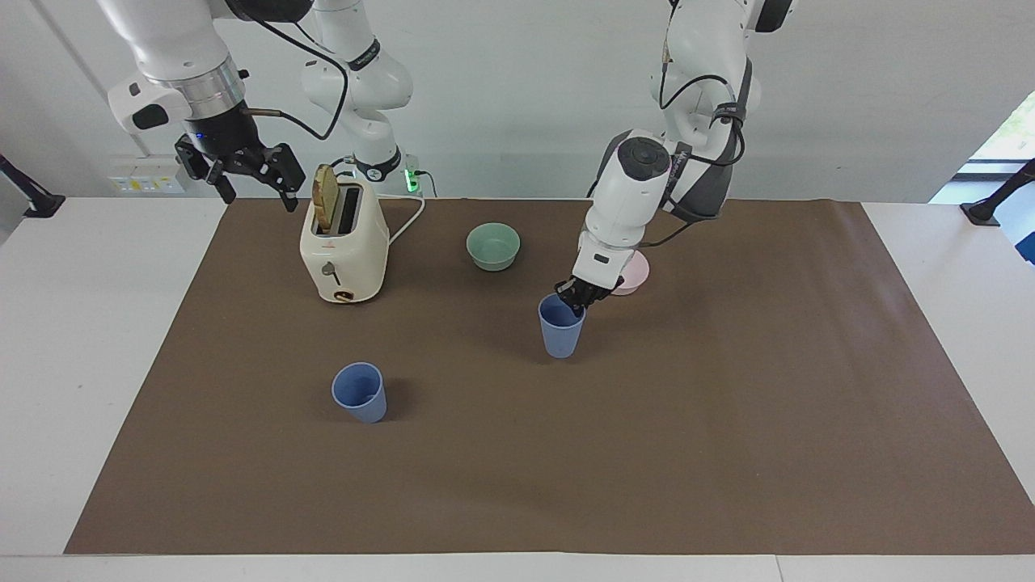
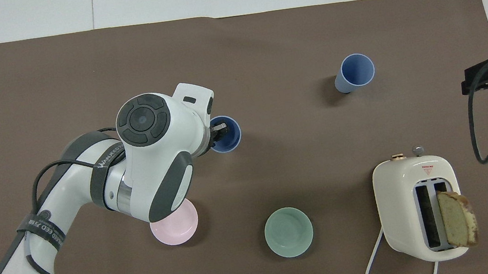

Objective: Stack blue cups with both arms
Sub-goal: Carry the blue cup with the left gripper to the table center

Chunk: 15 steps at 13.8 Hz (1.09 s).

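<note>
One blue cup [image 1: 561,330] hangs upright from my left gripper [image 1: 576,301], which is shut on its rim with one finger inside. It is low over the middle of the brown mat, beside the pink bowl [image 1: 636,273]. In the overhead view the cup [image 2: 230,138] shows just past the left gripper [image 2: 220,129]. The other blue cup [image 1: 359,392] stands upright on the mat, farther from the robots than the toaster; it also shows in the overhead view [image 2: 355,73]. My right gripper [image 1: 252,190] is open and empty, up in the air beside the toaster, over the mat's edge.
A cream toaster [image 1: 344,242] with a slice of bread [image 1: 324,198] in one slot stands toward the right arm's end. A green bowl [image 1: 493,246] sits between the toaster and the pink bowl. The bases of my own two arms, with green lights, stand at the robots' edge.
</note>
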{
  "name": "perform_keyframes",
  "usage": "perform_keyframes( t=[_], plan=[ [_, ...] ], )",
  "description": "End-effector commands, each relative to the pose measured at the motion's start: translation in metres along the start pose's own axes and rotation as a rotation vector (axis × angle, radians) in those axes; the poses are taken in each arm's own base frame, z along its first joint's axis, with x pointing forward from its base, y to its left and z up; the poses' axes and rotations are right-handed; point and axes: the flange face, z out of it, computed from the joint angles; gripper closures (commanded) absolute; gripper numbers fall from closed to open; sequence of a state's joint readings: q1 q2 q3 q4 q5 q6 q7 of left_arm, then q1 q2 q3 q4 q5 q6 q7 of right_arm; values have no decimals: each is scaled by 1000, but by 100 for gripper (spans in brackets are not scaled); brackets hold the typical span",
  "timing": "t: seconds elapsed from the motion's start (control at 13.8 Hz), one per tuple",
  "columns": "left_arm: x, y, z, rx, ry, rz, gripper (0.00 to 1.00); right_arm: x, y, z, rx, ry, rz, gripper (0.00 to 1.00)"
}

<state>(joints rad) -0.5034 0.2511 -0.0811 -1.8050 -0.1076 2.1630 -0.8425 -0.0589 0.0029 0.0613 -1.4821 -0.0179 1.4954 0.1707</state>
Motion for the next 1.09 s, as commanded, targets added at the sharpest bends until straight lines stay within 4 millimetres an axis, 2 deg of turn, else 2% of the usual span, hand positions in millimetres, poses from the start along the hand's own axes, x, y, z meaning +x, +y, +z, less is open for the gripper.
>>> perform_keyframes(
  t=[0.0, 0.07, 0.15, 0.58, 1.02],
  plan=[
    [1, 3, 4, -1, 25, 15, 100, 0, 5, -1, 15, -2, -22, 0],
    [2, 5, 19, 0, 23, 15, 100, 1, 6, -1, 13, -2, -20, 0],
    [-4, 11, 25, -7, 27, 25, 100, 1, 6, -1, 13, 1, -19, 0],
    [-4, 11, 29, -9, 17, 25, 100, 6, 5, -2, 10, 31, -26, 0],
    [-7, 7, 34, 2, 8, 32, 97, 20, -1, 9, 18, 43, -32, 0]
  ],
)
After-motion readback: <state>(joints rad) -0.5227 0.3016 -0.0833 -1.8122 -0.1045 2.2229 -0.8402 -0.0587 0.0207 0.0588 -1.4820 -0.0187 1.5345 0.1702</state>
